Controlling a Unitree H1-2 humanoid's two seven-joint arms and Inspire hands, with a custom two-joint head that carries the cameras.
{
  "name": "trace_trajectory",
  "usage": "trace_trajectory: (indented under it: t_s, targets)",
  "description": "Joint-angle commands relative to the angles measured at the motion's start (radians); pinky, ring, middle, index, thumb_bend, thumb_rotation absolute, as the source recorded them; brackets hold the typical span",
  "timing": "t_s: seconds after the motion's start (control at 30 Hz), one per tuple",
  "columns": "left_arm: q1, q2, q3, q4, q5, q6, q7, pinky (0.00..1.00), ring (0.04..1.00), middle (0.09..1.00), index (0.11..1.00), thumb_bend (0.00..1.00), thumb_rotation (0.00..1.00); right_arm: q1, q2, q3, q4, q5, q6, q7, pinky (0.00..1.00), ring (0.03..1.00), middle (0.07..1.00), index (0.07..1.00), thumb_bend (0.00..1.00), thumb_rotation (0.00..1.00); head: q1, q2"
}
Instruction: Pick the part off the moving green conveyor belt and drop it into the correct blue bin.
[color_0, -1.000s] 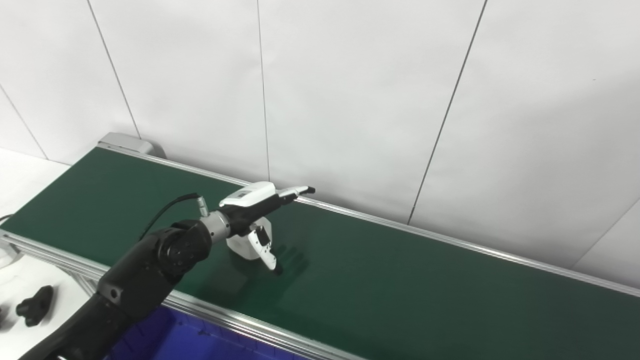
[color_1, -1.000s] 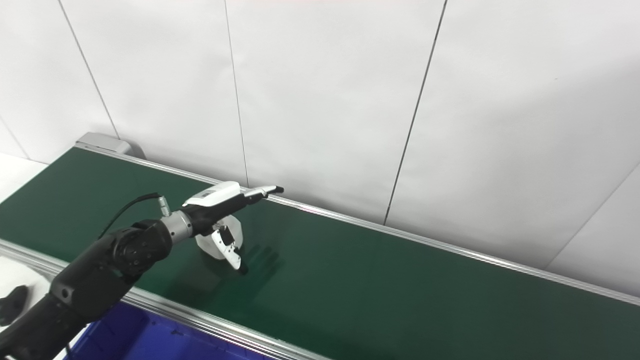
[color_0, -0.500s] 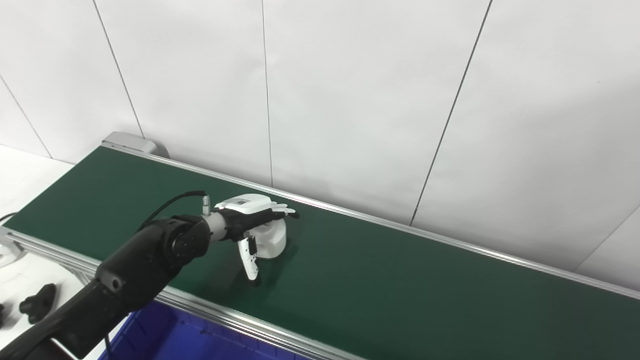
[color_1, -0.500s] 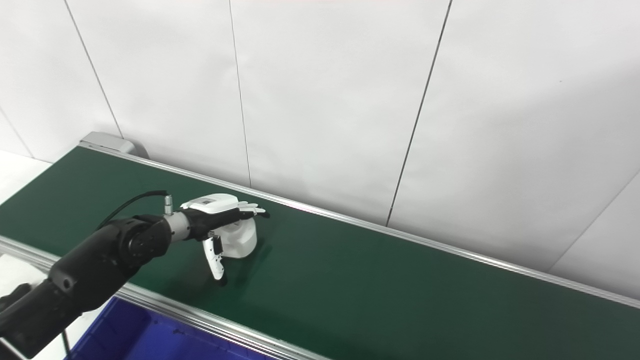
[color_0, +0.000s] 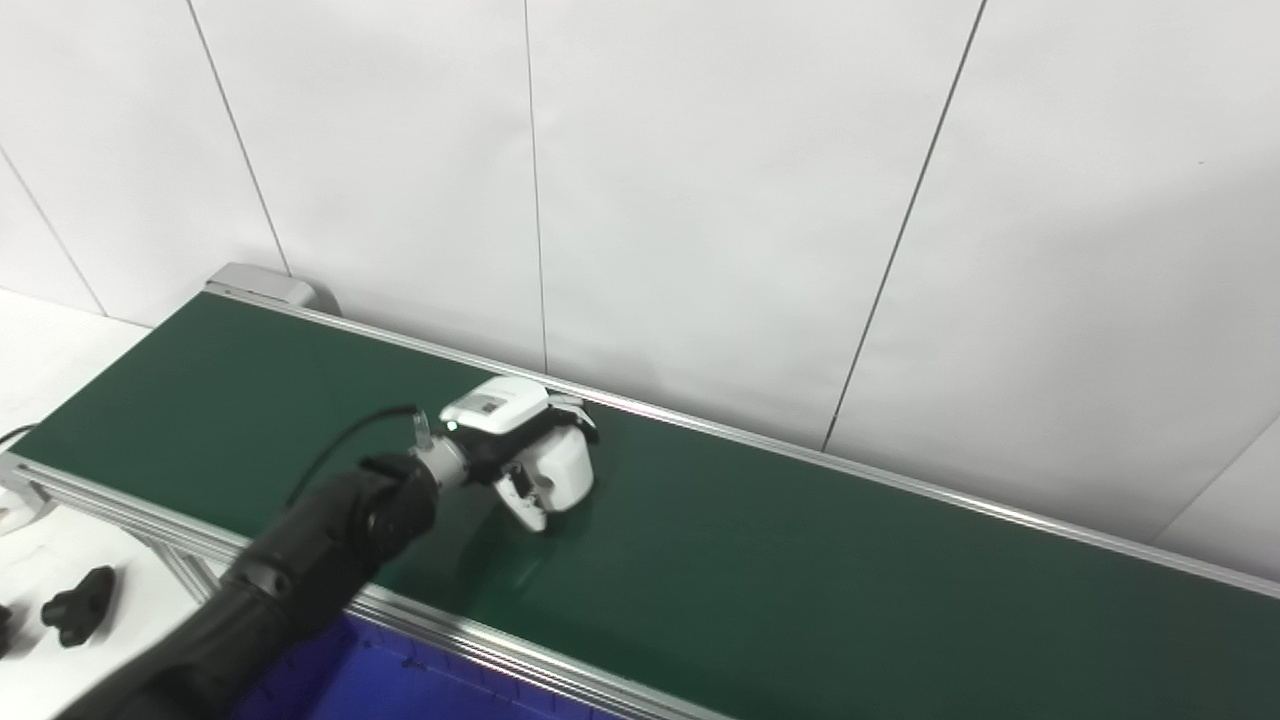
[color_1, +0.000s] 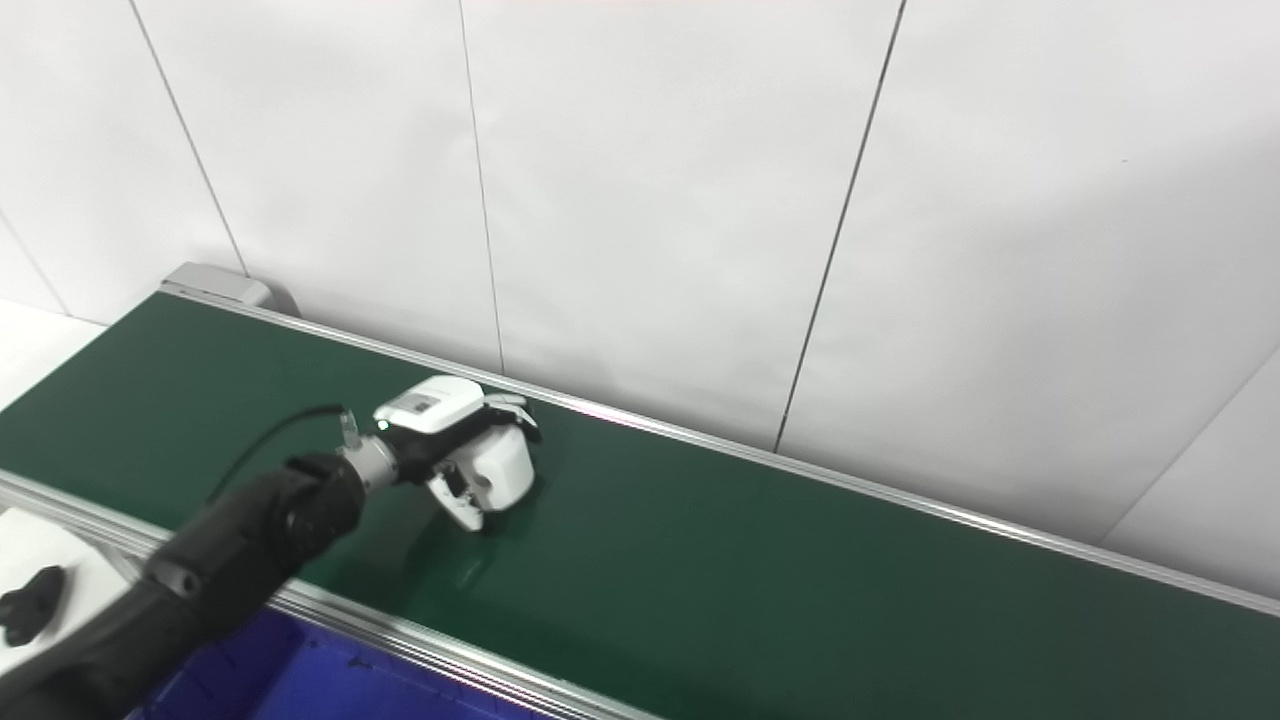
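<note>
A white rounded part (color_0: 562, 473) sits on the green conveyor belt (color_0: 800, 570), near its far rail; it also shows in the right eye view (color_1: 502, 468). My left hand (color_0: 515, 445) is closing around the part, fingers curled over its top and far side, thumb down its front. The part looks tilted in the hand, its lower edge close to the belt. A blue bin (color_0: 400, 680) lies below the belt's near rail at the bottom left. My right hand is out of sight.
The belt's silver near rail (color_0: 480, 635) runs between the hand and the bin. A grey end housing (color_0: 262, 285) caps the belt at far left. A black part (color_0: 72, 605) lies on the white table at left. A white panelled wall stands behind.
My left hand has gone from open above the part to closing around it. The part has tipped and shifted a little right.
</note>
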Motion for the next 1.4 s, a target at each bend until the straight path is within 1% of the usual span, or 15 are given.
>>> trace_trajectory:
  t_s: [0.0, 0.07, 0.2, 0.5, 0.6, 0.73, 0.8, 0.87, 0.93, 1.0, 1.07, 1.13, 1.17, 1.23, 1.37]
  targets:
    - [-0.038, -0.013, 0.017, 0.042, -0.014, -0.085, 0.103, 0.44, 0.42, 0.507, 0.537, 0.5, 0.0, 0.014, -0.003, -0.003, -0.035, 0.004, -0.007, 0.003, 1.0, 1.0, 1.0, 1.0, 0.67, 0.61, -0.001, 0.0]
    - [-0.041, -0.036, 0.014, 0.07, -0.018, -0.11, 0.134, 0.42, 0.412, 0.488, 0.538, 0.5, 0.0, 0.016, -0.004, -0.003, -0.036, 0.004, -0.009, 0.003, 1.0, 1.0, 1.0, 1.0, 0.67, 0.61, -0.001, 0.002]
    - [-0.042, -0.071, 0.017, 0.095, -0.044, -0.136, 0.155, 0.45, 0.439, 0.497, 0.505, 0.5, 0.0, 0.021, -0.004, -0.003, -0.042, 0.004, -0.005, 0.004, 1.0, 1.0, 1.0, 1.0, 0.67, 0.62, 0.0, 0.004]
    - [-0.014, -0.08, 0.036, 0.055, -0.08, -0.155, 0.16, 0.45, 0.436, 0.508, 0.502, 0.5, 0.0, 0.02, 0.005, 0.001, -0.04, 0.001, -0.011, -0.001, 1.0, 1.0, 1.0, 1.0, 0.68, 0.61, -0.01, 0.008]
    - [0.009, -0.067, 0.041, 0.011, -0.106, -0.167, 0.163, 0.44, 0.434, 0.498, 0.501, 0.5, 0.0, 0.022, 0.007, 0.003, -0.045, -0.002, -0.014, -0.001, 1.0, 1.0, 1.0, 1.0, 0.67, 0.62, -0.023, 0.016]
    - [0.083, -0.044, 0.081, -0.148, -0.174, -0.159, 0.109, 0.48, 0.461, 0.511, 0.484, 0.5, 0.0, 0.029, 0.014, 0.006, -0.063, -0.013, 0.0, -0.001, 1.0, 1.0, 1.0, 1.0, 0.68, 0.62, -0.059, 0.038]
    - [0.129, -0.038, 0.101, -0.235, -0.215, -0.159, 0.087, 0.48, 0.465, 0.515, 0.478, 0.5, 0.0, 0.036, 0.018, 0.008, -0.076, -0.015, 0.011, 0.001, 1.0, 1.0, 1.0, 1.0, 0.68, 0.62, -0.083, 0.054]
    - [0.19, -0.036, 0.127, -0.338, -0.266, -0.156, 0.065, 0.48, 0.466, 0.517, 0.474, 0.5, 0.0, 0.045, 0.021, 0.013, -0.098, -0.017, 0.022, 0.009, 1.0, 1.0, 1.0, 1.0, 0.68, 0.62, -0.152, 0.102]
    - [0.234, -0.034, 0.143, -0.407, -0.295, -0.161, 0.05, 0.43, 0.437, 0.525, 0.486, 0.5, 0.0, 0.05, 0.022, 0.016, -0.11, -0.021, 0.027, 0.01, 1.0, 1.0, 1.0, 1.0, 0.69, 0.62, -0.159, 0.108]
    - [0.281, -0.027, 0.155, -0.481, -0.309, -0.164, 0.035, 0.41, 0.421, 0.525, 0.499, 0.5, 0.0, 0.058, 0.025, 0.021, -0.132, -0.022, 0.035, 0.014, 1.0, 1.0, 1.0, 1.0, 0.7, 0.62, -0.239, 0.166]
    - [0.321, -0.02, 0.156, -0.534, -0.325, -0.166, 0.028, 0.43, 0.429, 0.52, 0.499, 0.5, 0.0, 0.068, 0.026, 0.024, -0.16, -0.027, 0.054, 0.021, 1.0, 1.0, 1.0, 1.0, 0.71, 0.62, -0.267, 0.193]
    - [0.362, -0.022, 0.154, -0.573, -0.342, -0.167, 0.015, 0.5, 0.467, 0.509, 0.48, 0.5, 0.0, 0.076, 0.022, 0.022, -0.188, -0.026, 0.074, 0.029, 1.0, 1.0, 1.0, 1.0, 0.74, 0.59, -0.281, 0.213]
    - [0.38, -0.025, 0.156, -0.588, -0.351, -0.166, 0.003, 0.51, 0.469, 0.508, 0.48, 0.5, 0.0, 0.08, 0.019, 0.021, -0.198, -0.023, 0.08, 0.031, 1.0, 1.0, 1.0, 1.0, 0.74, 0.59, -0.281, 0.213]
    - [0.428, -0.03, 0.154, -0.634, -0.36, -0.151, -0.032, 0.49, 0.468, 0.512, 0.48, 0.5, 0.0, 0.087, 0.017, 0.014, -0.226, -0.016, 0.097, 0.038, 1.0, 1.0, 1.0, 1.0, 0.77, 0.57, -0.304, 0.252]
    - [0.505, -0.035, 0.144, -0.689, -0.371, -0.128, -0.093, 0.46, 0.462, 0.519, 0.481, 0.5, 0.0, 0.085, 0.012, 0.004, -0.26, -0.022, 0.113, 0.048, 0.97, 0.98, 1.0, 1.0, 0.79, 0.57, -0.336, 0.297]
